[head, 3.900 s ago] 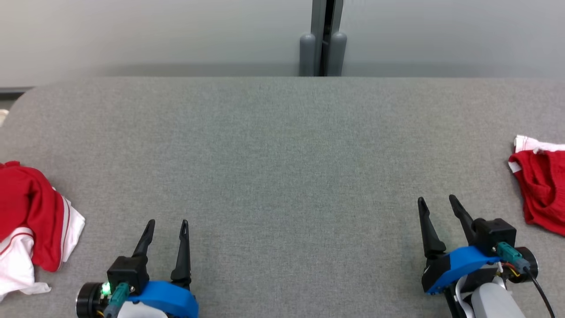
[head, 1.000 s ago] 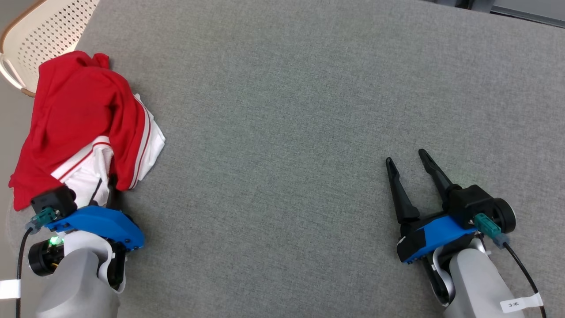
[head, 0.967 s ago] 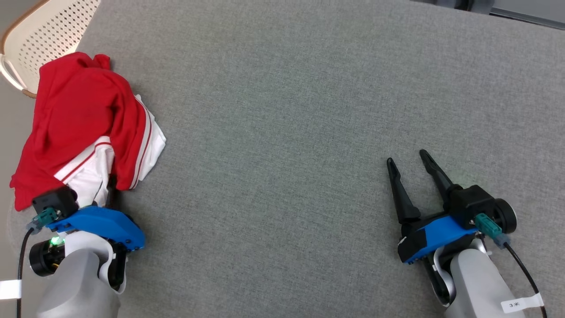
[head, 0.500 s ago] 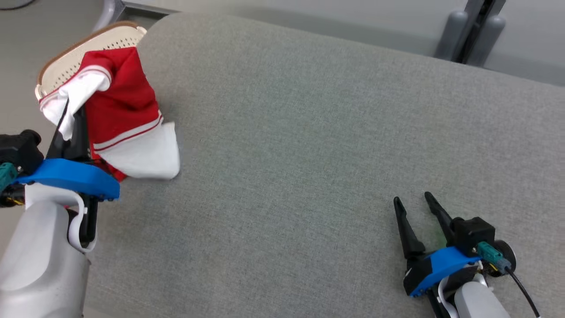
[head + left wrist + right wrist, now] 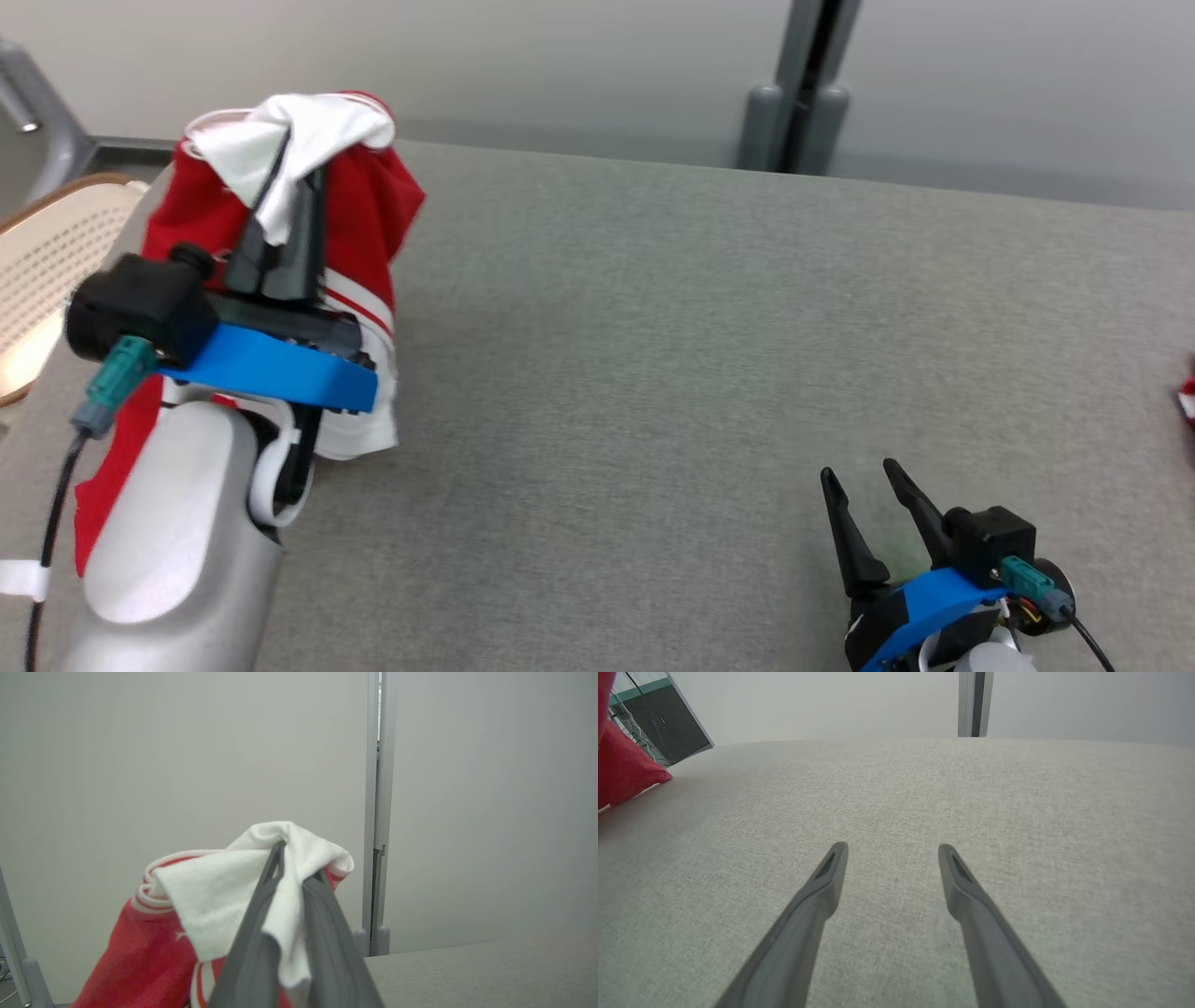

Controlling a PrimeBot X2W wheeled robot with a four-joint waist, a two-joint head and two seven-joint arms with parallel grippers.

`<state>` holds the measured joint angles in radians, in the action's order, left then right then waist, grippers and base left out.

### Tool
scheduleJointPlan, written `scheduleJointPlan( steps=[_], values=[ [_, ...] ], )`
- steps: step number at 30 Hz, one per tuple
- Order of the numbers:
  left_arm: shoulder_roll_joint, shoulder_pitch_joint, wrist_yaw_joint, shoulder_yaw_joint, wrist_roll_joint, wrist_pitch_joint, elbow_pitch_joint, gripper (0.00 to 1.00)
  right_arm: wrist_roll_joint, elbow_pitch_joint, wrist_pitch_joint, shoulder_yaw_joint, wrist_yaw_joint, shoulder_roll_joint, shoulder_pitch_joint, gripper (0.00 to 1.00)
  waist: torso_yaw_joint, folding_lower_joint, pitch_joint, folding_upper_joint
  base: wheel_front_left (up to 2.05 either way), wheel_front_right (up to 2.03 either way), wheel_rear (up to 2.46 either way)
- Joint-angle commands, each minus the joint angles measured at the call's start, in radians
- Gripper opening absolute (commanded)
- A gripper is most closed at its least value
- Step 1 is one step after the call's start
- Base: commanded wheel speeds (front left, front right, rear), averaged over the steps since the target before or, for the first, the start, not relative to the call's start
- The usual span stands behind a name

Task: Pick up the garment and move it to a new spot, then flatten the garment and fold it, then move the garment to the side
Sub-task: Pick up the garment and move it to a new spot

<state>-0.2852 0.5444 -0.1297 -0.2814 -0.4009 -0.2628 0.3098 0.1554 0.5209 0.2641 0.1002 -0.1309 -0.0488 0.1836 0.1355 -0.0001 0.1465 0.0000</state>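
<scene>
A cream perforated basket (image 5: 47, 252) with a brown rim sits out beyond my left gripper's outer side. My left gripper (image 5: 297, 159) is raised, its two dark fingers closed tight on a bunched white fold of the red-and-white garment (image 5: 369, 205). The rest of the cloth drapes down from the fingertips, behind my blue wrist bracket and pale forearm. Its striped white hem hangs low beside the forearm; whether it touches the surface I cannot tell.

Along my left wrist's line of sight, the left gripper (image 5: 299, 861) has white cloth pinched between the fingers and spilling over them. The garment (image 5: 219, 891) shows red with a striped edge below and to the left.

The grey fabric-covered table (image 5: 700, 327) lies between my two grippers. A grey post (image 5: 803, 93) stands against the wall beyond its far edge.

My right gripper (image 5: 857, 469) sits low over the table, fingers parted and holding nothing. From the right wrist, the right gripper (image 5: 892, 848) shows bare grey table (image 5: 896, 788) between its spread fingers, with the garment (image 5: 621, 765) far off to its left. A scrap of red cloth (image 5: 1186, 397) lies beyond my right gripper's outer side.
</scene>
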Motion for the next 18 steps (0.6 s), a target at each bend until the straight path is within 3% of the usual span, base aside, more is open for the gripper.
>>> scheduleJointPlan(
  steps=[1, 11, 16, 17, 18],
  values=[
    [0.008, -0.014, -0.002, -0.016, -0.006, -0.003, -0.006, 0.00, 0.005, -0.005, 0.000, 0.007, 0.000, -0.004, -0.009, 1.00, -0.058, 0.0001, -0.038, 0.0000, 0.00, 0.00, 0.00],
    [0.119, -0.001, -0.002, -0.220, -0.050, -0.003, 0.039, 0.00, 0.020, -0.028, 0.000, 0.048, 0.000, -0.004, 0.005, 1.00, -0.292, 0.0001, -0.007, 0.0000, 0.00, 0.00, 0.00],
    [0.160, -0.009, -0.002, -0.252, -0.040, -0.003, 0.061, 0.00, 0.026, -0.041, 0.000, 0.057, 0.000, -0.003, 0.012, 1.00, -0.366, 0.0001, 0.026, 0.0000, 0.00, 0.00, 0.00],
    [0.166, -0.012, -0.002, -0.254, -0.032, -0.003, 0.065, 0.29, 0.028, -0.042, 0.000, 0.059, 0.000, -0.003, 0.014, 1.00, -0.375, 0.0001, 0.032, 0.0000, 0.00, 0.00, 0.00],
    [0.171, -0.018, -0.002, -0.253, -0.028, -0.003, 0.076, 0.82, 0.030, -0.044, 0.000, 0.059, 0.000, -0.003, 0.015, 1.00, -0.381, 0.0001, 0.036, 0.0000, 0.00, 0.00, 0.00]
  ],
)
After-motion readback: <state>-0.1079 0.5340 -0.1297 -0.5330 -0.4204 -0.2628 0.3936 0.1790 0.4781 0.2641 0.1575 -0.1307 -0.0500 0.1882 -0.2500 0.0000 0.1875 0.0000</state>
